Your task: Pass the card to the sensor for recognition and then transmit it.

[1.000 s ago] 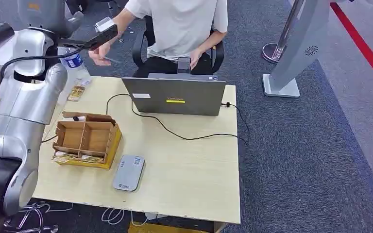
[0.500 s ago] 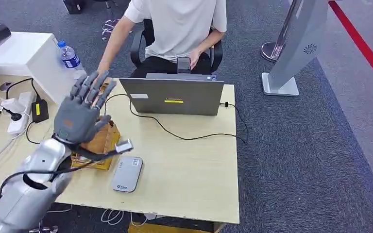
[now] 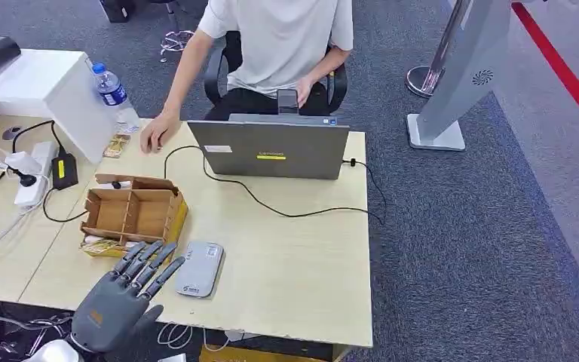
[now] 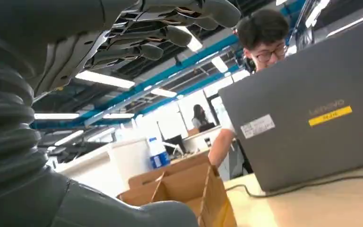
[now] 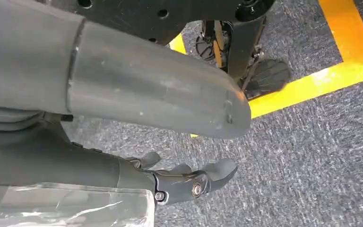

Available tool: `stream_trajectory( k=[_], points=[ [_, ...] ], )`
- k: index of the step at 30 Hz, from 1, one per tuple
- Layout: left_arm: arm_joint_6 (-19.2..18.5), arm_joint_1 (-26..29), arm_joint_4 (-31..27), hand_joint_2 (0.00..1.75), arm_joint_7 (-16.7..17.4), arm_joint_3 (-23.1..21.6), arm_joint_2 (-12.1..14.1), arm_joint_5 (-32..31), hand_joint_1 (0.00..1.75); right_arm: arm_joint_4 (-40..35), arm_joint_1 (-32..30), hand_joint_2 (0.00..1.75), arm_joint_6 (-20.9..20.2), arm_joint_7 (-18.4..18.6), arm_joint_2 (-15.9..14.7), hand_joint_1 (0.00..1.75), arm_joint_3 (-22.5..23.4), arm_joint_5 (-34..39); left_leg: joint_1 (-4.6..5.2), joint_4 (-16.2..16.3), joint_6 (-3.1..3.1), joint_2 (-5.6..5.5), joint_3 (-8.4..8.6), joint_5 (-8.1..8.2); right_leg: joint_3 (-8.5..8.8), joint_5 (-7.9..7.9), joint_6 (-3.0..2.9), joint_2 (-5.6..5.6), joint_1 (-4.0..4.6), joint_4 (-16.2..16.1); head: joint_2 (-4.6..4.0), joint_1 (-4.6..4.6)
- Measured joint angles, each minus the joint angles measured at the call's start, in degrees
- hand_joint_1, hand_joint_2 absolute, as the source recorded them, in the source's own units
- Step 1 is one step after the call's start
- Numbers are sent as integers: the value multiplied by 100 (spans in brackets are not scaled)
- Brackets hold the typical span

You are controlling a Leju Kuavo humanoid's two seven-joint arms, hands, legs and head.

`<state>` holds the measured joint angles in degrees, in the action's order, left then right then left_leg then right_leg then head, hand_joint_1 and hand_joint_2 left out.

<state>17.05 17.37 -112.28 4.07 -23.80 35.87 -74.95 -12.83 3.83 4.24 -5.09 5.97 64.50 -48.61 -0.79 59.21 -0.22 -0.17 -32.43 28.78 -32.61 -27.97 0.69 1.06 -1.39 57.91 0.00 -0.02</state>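
Note:
The grey card sensor [image 3: 198, 269] lies flat near the table's front edge. My left hand [image 3: 124, 296] hovers just left of it at the front edge, fingers spread and holding nothing; its fingers [image 4: 170, 21] stretch out straight in the left wrist view. A brown cardboard divider box [image 3: 132, 213] stands behind the hand, with cards [image 3: 105, 246] in its front compartment. More cards [image 3: 117, 145] lie by the water bottle, close to a person's hand [image 3: 155, 137]. My right hand [image 5: 189, 182] hangs over the carpet, loosely bent and holding nothing.
A grey laptop [image 3: 271, 149] stands at the table's far edge with a seated person [image 3: 279, 45] behind it, and its black cable [image 3: 294, 213] crosses the tabletop. A water bottle [image 3: 113, 94], power strip [image 3: 26, 170] and white cabinet [image 3: 38, 79] are at the left.
My left arm has come down from high beside the person, passed over the cardboard box, and now sits low by the sensor. The person's hand has settled on the table by the cards.

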Motion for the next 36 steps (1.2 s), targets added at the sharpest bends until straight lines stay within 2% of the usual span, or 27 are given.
stream_trajectory(
  k=[3,7,11,18,27,36],
  points=[
    [-11,100,0,175,286,2,-13,-160,0,-13,-3,0,4,24,0,0,33,0,0,0,0,-3,1,-1,3,1,0,-3,0,0,0,-2],
    [134,124,18,175,783,77,-193,-571,0,-22,-5,0,-2,46,2,0,74,-35,0,1,-1,-6,3,-1,5,1,-1,-8,0,0,0,-2],
    [186,84,138,175,977,168,-413,-693,0,-28,-10,0,-22,72,2,0,81,-90,0,1,-1,-6,3,-1,4,1,-1,-11,0,0,0,-2],
    [64,-70,570,175,924,511,-793,-527,0,-28,-9,0,-57,111,0,0,79,-210,0,2,0,-7,3,-1,4,1,-1,-12,0,0,0,-2],
    [-96,-373,1178,175,841,879,-1159,-466,0,-35,-6,0,-98,133,0,0,79,-354,0,2,0,-8,3,-1,4,1,-1,-13,0,0,0,-2],
    [9,-778,1926,175,653,1178,-1484,-468,0,-37,6,0,-151,131,0,0,52,-485,0,2,0,-9,2,-2,5,1,-1,-13,1,0,0,-2]
  ],
)
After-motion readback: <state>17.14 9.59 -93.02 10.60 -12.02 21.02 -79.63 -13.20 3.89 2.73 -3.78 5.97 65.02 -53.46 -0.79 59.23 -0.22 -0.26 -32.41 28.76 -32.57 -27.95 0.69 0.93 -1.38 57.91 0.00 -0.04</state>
